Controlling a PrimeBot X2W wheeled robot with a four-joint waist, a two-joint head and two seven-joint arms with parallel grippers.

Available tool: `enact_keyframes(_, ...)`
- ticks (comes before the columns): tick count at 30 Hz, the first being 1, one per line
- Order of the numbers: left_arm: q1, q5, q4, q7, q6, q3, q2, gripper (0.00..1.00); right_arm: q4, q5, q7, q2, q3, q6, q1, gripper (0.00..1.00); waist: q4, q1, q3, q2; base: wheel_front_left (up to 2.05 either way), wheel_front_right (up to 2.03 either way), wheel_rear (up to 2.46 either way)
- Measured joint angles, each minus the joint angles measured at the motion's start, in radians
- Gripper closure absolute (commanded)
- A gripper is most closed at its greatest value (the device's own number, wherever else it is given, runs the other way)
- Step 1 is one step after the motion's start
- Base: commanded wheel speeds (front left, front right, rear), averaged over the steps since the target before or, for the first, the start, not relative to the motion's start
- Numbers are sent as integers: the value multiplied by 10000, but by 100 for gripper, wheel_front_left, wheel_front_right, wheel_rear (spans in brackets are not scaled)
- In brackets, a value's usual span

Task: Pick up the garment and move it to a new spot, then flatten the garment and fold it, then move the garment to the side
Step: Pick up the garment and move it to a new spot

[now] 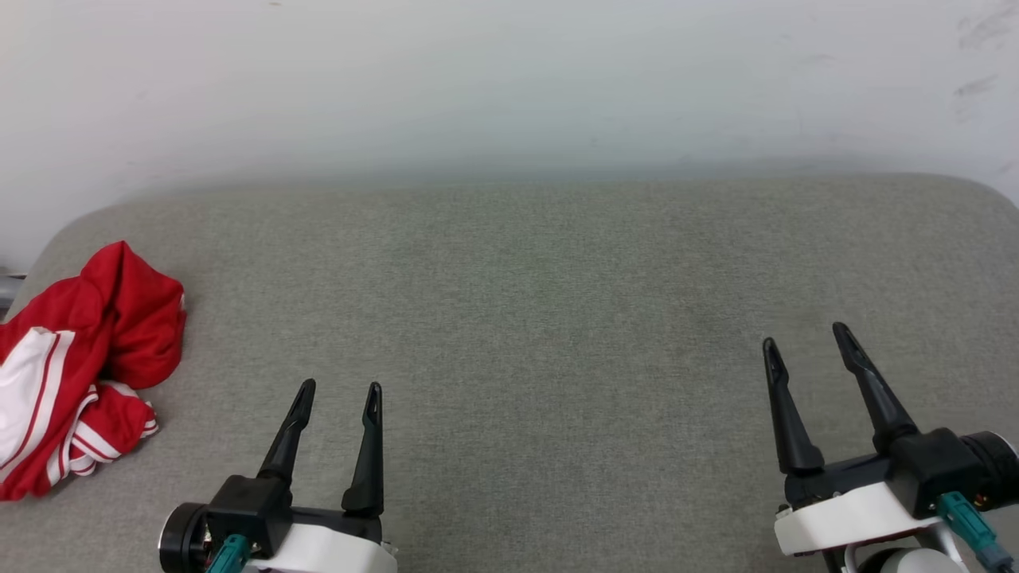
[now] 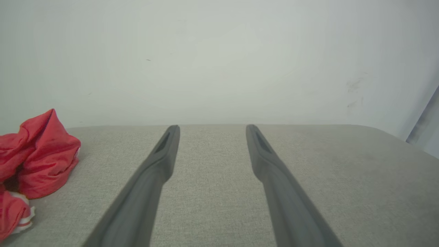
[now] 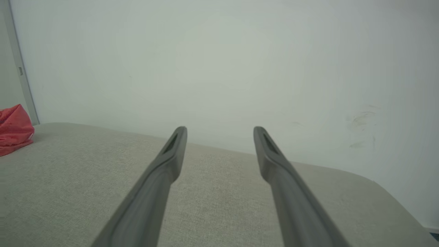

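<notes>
The garment lies crumpled at the far left of the grey fabric surface, red with a white sleeve and red-white striped trim showing. It also sits at the left edge of the left wrist view as a red heap, and as a small red bundle in the right wrist view. My left gripper hovers open near the front, a short way right of the garment, with nothing between its fingers. At the lower right, my right gripper stands open and empty, far from the garment.
The grey surface has rounded far corners and ends against a pale wall. A wide stretch of bare fabric lies between the two grippers. A grey vertical strip runs up the wall at the left.
</notes>
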Motion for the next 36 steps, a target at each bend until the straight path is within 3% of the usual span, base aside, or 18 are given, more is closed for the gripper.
enact_keyframes(11,1,-196,77,-13,19,127,-4,0,94,10,-2,-2,198,2,50,0,685,0,-28,0,0,0,0)
enact_keyframes(36,198,-77,182,-13,-98,347,-6,0,428,270,-2,-2,901,2,161,0,3357,0,-208,0,0,0,0)
